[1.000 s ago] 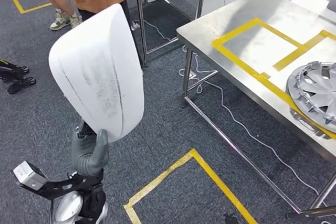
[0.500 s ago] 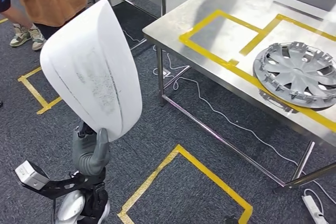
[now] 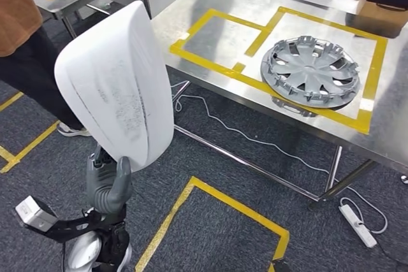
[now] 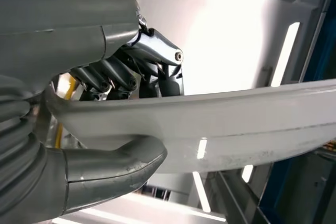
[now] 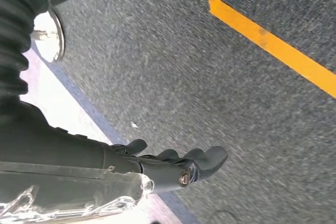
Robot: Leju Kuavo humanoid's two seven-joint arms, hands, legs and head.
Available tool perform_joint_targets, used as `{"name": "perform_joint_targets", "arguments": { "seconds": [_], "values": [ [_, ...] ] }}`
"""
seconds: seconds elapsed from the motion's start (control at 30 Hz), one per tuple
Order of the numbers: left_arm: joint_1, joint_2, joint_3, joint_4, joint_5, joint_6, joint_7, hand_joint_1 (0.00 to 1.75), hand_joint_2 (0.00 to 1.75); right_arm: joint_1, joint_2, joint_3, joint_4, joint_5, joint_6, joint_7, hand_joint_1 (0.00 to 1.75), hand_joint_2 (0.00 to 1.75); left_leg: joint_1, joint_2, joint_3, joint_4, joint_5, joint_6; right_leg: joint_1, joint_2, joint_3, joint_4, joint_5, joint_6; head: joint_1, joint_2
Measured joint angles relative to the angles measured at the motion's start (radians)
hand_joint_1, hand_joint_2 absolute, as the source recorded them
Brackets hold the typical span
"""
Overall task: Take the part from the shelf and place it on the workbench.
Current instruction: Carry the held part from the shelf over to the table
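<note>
In the head view the left hand (image 3: 109, 186) grips the lower edge of a large white rounded panel, the part (image 3: 115, 84), and holds it upright above the dark grey carpet (image 3: 231, 170), well apart from the steel table (image 3: 385, 138) that stands ahead and to the right. On that table, yellow tape (image 3: 217, 65) marks out rectangles, and a silver wheel cover (image 3: 310, 71) lies inside the larger one; the smaller marked rectangle sits just beside it, toward the part. A cardboard box (image 3: 380, 17) rests behind the steel table, at the right. A white cable (image 3: 250, 138) trails over the carpet beneath the table to a power strip (image 3: 357, 224), and more yellow tape (image 3: 226, 205) outlines a square on the floor. A person's dark trouser leg (image 3: 38, 81) stands at the left, behind the part. In the left wrist view the thick grey thumb (image 4: 115, 174) presses one face of the part (image 4: 238, 124) while the dark fingers (image 4: 118, 77) curl against the other, so the panel's edge is clamped between them. In the right wrist view the right hand (image 5: 170, 163) hangs over the carpet (image 5: 178, 66) with its fingers held out loosely and nothing in them, near a strip of yellow tape (image 5: 277, 45).
</note>
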Motion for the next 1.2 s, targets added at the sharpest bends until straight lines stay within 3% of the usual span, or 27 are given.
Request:
{"name": "perform_joint_targets", "arguments": {
  "seconds": [0.07, 0.13, 0.2, 0.27, 0.3, 0.33, 0.37, 0.43, 0.5, 0.57, 0.63, 0.7, 0.77, 0.8, 0.87, 0.93, 1.0, 1.07, 1.1, 1.13, 1.2],
  "values": [
    [-0.001, -0.001, -0.001, 0.000, 0.002, 0.001, 0.000, 1.75, 1.75, 0.007, 0.000, 0.000, 0.000, 0.000, 0.000, 0.000, 0.00, 1.75, -0.002, 0.020, 0.004, -0.007, 0.000, 0.017, -0.004, 0.008, -0.007, -0.004, 0.002, 0.012, -0.001, 0.000],
    [-0.001, -0.003, -0.002, 0.000, 0.004, 0.002, 0.000, 1.75, 1.75, 0.012, 0.000, 0.000, 0.000, 0.000, 0.001, 0.001, 0.00, 1.75, -0.003, 0.044, 0.007, -0.010, 0.001, 0.033, -0.002, -0.042, -0.027, 0.034, -0.023, 0.018, 0.005, 0.000],
    [0.000, -0.005, -0.002, 0.000, 0.005, 0.002, 0.000, 1.75, 1.75, 0.007, 0.000, 0.000, 0.000, 0.002, 0.001, 0.001, 0.00, 1.75, -0.008, 0.073, 0.008, -0.011, 0.000, 0.042, 0.001, -0.107, -0.082, 0.152, -0.089, 0.021, 0.012, 0.000],
    [0.001, -0.005, -0.001, 0.000, 0.006, 0.003, 0.000, 1.75, 1.75, 0.004, 0.000, 0.000, 0.000, 0.003, 0.001, 0.001, 0.00, 1.75, -0.013, 0.102, 0.009, -0.010, -0.003, 0.046, 0.001, -0.127, -0.137, 0.269, -0.136, 0.023, 0.013, 0.000],
    [0.001, -0.005, -0.001, 0.000, 0.006, 0.003, 0.000, 1.75, 1.75, 0.005, 0.000, 0.000, 0.000, 0.003, 0.001, 0.001, 0.00, 1.75, -0.015, 0.116, 0.011, -0.010, -0.004, 0.046, 0.001, -0.130, -0.142, 0.283, -0.133, 0.023, 0.013, 0.000],
    [0.001, -0.005, -0.002, 0.000, 0.006, 0.003, 0.000, 1.75, 1.75, 0.006, 0.000, 0.000, 0.000, 0.003, 0.001, 0.001, 0.00, 1.75, -0.015, 0.128, 0.014, -0.010, -0.007, 0.045, 0.002, -0.133, -0.125, 0.257, -0.113, 0.021, 0.013, 0.000],
    [0.001, -0.005, -0.002, 0.000, 0.006, 0.003, 0.000, 1.75, 1.75, 0.007, 0.000, 0.000, 0.000, 0.003, 0.002, 0.001, 0.00, 1.75, -0.016, 0.140, 0.018, -0.010, -0.011, 0.043, 0.003, -0.143, -0.090, 0.196, -0.081, 0.019, 0.013, 0.000],
    [0.001, -0.005, -0.001, 0.000, 0.006, 0.003, 0.000, 1.75, 1.75, 0.006, 0.000, 0.000, 0.000, 0.003, 0.002, 0.000, 0.00, 1.75, -0.020, 0.162, 0.028, -0.009, -0.019, 0.034, 0.010, -0.185, -0.016, 0.064, -0.031, 0.011, 0.013, 0.000],
    [0.000, -0.005, -0.001, 0.000, 0.006, 0.003, 0.000, 1.75, 1.75, 0.002, 0.000, 0.000, 0.000, 0.004, 0.003, 0.000, 0.00, 1.75, -0.025, 0.179, 0.034, -0.009, -0.025, 0.024, 0.016, -0.202, 0.011, 0.013, -0.019, 0.001, 0.012, 0.000],
    [-0.001, -0.006, -0.002, 0.000, 0.006, 0.003, 0.000, 1.75, 1.75, 0.002, -0.001, 0.000, 0.000, 0.004, 0.003, 0.000, 0.00, 1.75, -0.025, 0.194, 0.039, -0.013, -0.028, 0.014, 0.016, -0.178, 0.010, 0.009, -0.016, -0.010, 0.011, 0.000],
    [-0.002, -0.006, -0.002, 0.000, 0.006, 0.003, 0.000, 1.75, 1.75, 0.003, -0.001, 0.000, 0.000, 0.004, 0.003, 0.001, 0.00, 1.75, -0.020, 0.168, 0.033, 0.011, -0.049, 0.002, 0.011, -0.154, 0.013, 0.003, -0.013, -0.021, 0.009, 0.000],
    [-0.001, -0.005, -0.002, 0.000, 0.007, 0.005, -0.001, 1.75, 1.75, 0.000, -0.001, 0.000, 0.000, 0.005, 0.003, 0.001, 0.00, 1.75, -0.018, 0.117, -0.014, 0.110, -0.102, -0.006, 0.006, -0.129, 0.016, 0.000, -0.012, -0.027, 0.004, 0.000],
    [0.002, -0.003, -0.001, 0.000, 0.008, 0.006, -0.001, 1.75, 1.75, -0.002, -0.001, 0.000, 0.000, 0.007, 0.004, 0.001, 0.00, 1.75, -0.018, 0.097, -0.080, 0.227, -0.143, -0.008, 0.005, -0.102, 0.015, 0.000, -0.012, -0.030, 0.001, 0.000],
    [0.004, -0.002, 0.000, 0.000, 0.008, 0.007, -0.001, 1.75, 1.75, -0.001, -0.001, 0.000, 0.000, 0.008, 0.004, 0.002, 0.00, 1.75, -0.018, 0.094, -0.098, 0.250, -0.139, -0.007, 0.005, -0.088, 0.016, 0.000, -0.012, -0.030, 0.001, 0.000],
    [0.005, 0.000, 0.000, 0.000, 0.009, 0.009, -0.001, 1.75, 1.75, 0.001, -0.001, 0.000, 0.000, 0.010, 0.004, 0.005, 0.00, 1.75, -0.016, 0.084, -0.083, 0.194, -0.078, -0.006, 0.003, -0.057, 0.017, 0.000, -0.012, -0.028, 0.001, 0.000],
    [0.005, 0.000, 0.001, 0.000, 0.009, 0.011, -0.001, 1.75, 1.75, -0.001, -0.001, 0.000, 0.000, 0.013, 0.003, 0.007, 0.00, 1.75, -0.008, 0.038, -0.031, 0.071, -0.013, -0.004, 0.003, -0.028, 0.014, 0.003, -0.011, -0.020, 0.000, 0.000],
    [0.005, 0.000, 0.001, 0.000, 0.010, 0.011, -0.001, 1.75, 1.75, -0.002, -0.001, 0.000, 0.000, 0.016, 0.003, 0.010, 0.00, 1.75, -0.004, 0.002, -0.003, 0.003, 0.003, 0.002, 0.003, -0.005, 0.006, 0.005, -0.008, -0.008, 0.000, 0.000],
    [0.006, -0.001, 0.001, 0.000, 0.010, 0.012, -0.001, 1.75, 1.75, 0.003, -0.001, 0.000, 0.000, 0.018, 0.001, 0.013, 0.00, 1.75, -0.005, 0.014, 0.001, -0.007, 0.001, 0.015, -0.001, 0.015, -0.001, -0.001, -0.004, 0.006, 0.000, 0.000],
    [0.006, -0.002, 0.001, 0.000, 0.010, 0.012, -0.001, 1.75, 1.75, 0.008, -0.001, 0.000, 0.000, 0.018, 0.000, 0.014, 0.00, 1.75, -0.005, 0.025, 0.002, -0.009, 0.002, 0.022, -0.001, 0.009, -0.004, 0.001, -0.006, 0.011, -0.001, 0.000],
    [0.006, -0.003, 0.000, 0.000, 0.010, 0.012, -0.001, 1.75, 1.75, 0.010, -0.001, 0.000, 0.000, 0.018, -0.001, 0.016, 0.00, 1.75, -0.005, 0.037, 0.004, -0.011, 0.003, 0.029, 0.000, -0.014, -0.013, 0.016, -0.017, 0.015, 0.002, 0.000],
    [0.008, -0.004, 0.001, 0.000, 0.011, 0.013, -0.001, 1.75, 1.75, 0.008, -0.002, 0.000, 0.000, 0.020, -0.004, 0.019, 0.00, 1.75, -0.007, 0.064, 0.007, -0.013, 0.002, 0.039, 0.005, -0.085, -0.057, 0.109, -0.070, 0.019, 0.010, 0.000]
  ]
}}
